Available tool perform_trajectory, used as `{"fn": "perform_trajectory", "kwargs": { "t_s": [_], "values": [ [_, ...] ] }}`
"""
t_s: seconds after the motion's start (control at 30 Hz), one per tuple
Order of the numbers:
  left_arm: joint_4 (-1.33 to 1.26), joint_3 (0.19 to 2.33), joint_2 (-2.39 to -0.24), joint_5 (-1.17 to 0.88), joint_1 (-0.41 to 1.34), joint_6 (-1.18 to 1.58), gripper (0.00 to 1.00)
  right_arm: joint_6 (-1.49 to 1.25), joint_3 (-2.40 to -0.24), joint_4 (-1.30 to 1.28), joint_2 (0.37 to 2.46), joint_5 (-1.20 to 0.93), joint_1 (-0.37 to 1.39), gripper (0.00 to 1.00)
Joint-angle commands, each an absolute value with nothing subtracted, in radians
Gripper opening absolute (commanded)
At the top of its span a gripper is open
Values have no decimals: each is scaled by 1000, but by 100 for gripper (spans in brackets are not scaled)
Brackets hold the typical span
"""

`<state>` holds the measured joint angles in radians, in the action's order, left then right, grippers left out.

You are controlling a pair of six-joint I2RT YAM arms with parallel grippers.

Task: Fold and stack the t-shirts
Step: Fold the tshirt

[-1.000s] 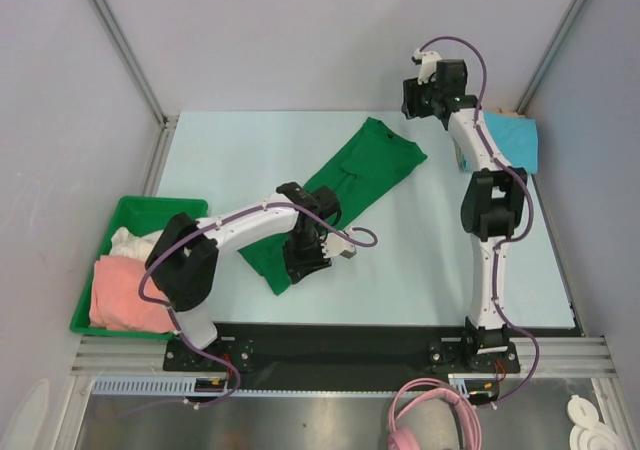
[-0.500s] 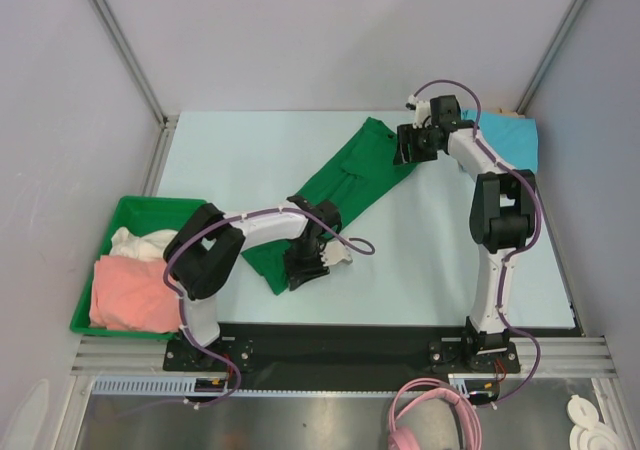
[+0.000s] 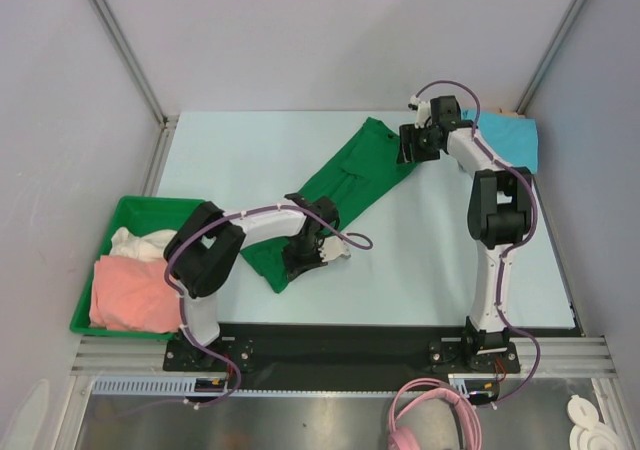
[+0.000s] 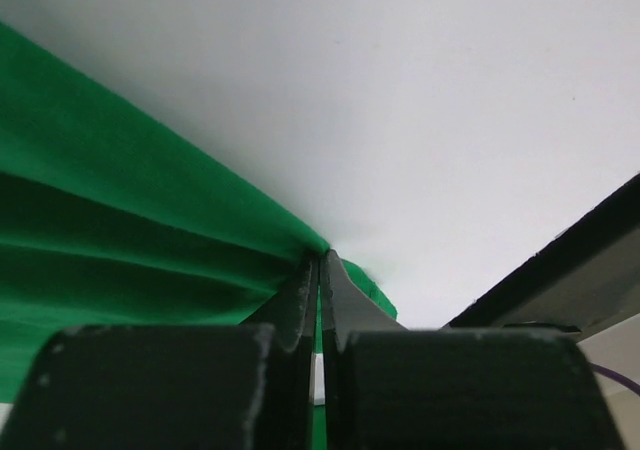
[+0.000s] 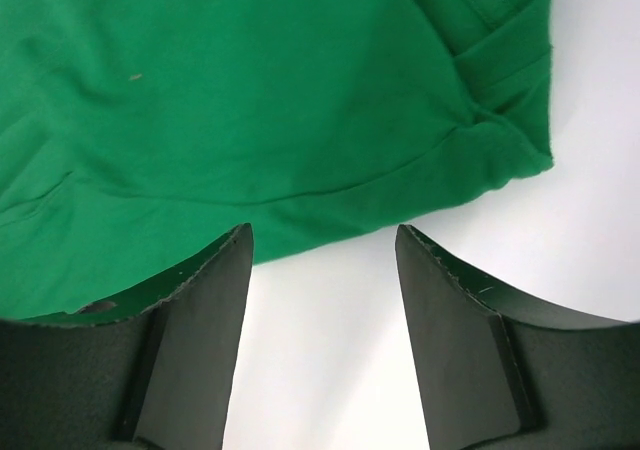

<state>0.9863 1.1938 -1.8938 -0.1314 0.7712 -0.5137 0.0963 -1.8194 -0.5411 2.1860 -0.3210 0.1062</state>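
One soft dark green t-shirt (image 3: 360, 165), creased lengthwise, pinched by left claw (image 4: 320, 270).

You're looking into a lab test cell: plain grey panels (image 3: 300, 30) on aluminium posts (image 3: 120, 45) box in a pale tabletop (image 3: 230, 160), with a metal rail (image 3: 340, 355) along its near edge.

Bare table (image 3: 425, 255) right of green t-shirt (image 3: 362, 168); tray (image 3: 150, 206) blocks left edge.

Overhead view, wrist closeups, sharing green shirt (image 3: 350, 185)
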Motion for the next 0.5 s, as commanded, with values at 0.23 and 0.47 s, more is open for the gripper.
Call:
{"fn": "perform_trajectory", "kwargs": {
  "t_s": [0.23, 0.47],
  "values": [
    [1028, 1187, -1941, -322, 885, -509, 0, 74, -2034, -532, 2379, -264, 87, 63],
    [1083, 1276, -1945, -370, 940, -492, 0, 75, -2101, -526, 2450, -267, 127, 63]
  ]
}}
